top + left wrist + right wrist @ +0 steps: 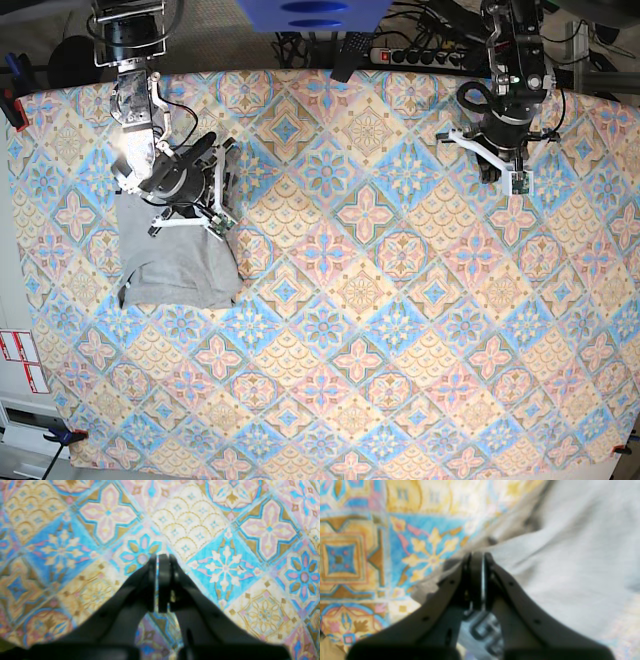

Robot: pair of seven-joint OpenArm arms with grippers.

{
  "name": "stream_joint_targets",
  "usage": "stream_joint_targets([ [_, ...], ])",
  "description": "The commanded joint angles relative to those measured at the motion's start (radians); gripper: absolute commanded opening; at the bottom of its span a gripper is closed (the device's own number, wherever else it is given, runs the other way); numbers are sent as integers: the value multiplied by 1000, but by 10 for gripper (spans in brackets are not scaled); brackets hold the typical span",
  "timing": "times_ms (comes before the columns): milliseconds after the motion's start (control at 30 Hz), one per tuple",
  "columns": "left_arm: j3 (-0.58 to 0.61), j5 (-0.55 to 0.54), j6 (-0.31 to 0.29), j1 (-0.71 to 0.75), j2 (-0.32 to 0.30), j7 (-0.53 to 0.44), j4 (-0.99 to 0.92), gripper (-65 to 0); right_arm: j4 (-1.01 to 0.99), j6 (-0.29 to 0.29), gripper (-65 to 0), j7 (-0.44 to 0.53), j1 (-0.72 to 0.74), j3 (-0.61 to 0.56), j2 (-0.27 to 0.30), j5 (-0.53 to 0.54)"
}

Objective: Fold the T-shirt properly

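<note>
The grey T-shirt (175,268) lies folded into a small rectangle at the table's left side in the base view. My right gripper (190,205) hangs over its far edge. In the right wrist view the right gripper (477,555) has its jaws together above the shirt's edge, with grey cloth (570,567) spreading to the right and black lettering (482,630) showing below the fingers. My left gripper (497,170) is at the far right of the table, away from the shirt. In the left wrist view the left gripper (161,556) is shut and empty over bare tablecloth.
The colourful diamond-patterned tablecloth (380,330) covers the whole table. Cables and a power strip (430,55) lie beyond the far edge. A blue object (310,12) sits at the top middle.
</note>
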Motion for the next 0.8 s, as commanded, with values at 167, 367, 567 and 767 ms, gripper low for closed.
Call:
stream_joint_targets([
  [167,-1,-4,0,96,-53,-24,42,-650,199,0,-636,15,-145,124,7,8],
  [367,-42,-103,0,242,-128,-98,48,-650,253,0,-636,18,-343,290,7,8],
  [567,-59,-173,0,417,-167,-187,64,-650,257,0,-650,24,-484,382,7,8],
  [767,-59,-173,2,572,-162,-222,62,-650,257,0,-650,21,-627,451,4,8],
])
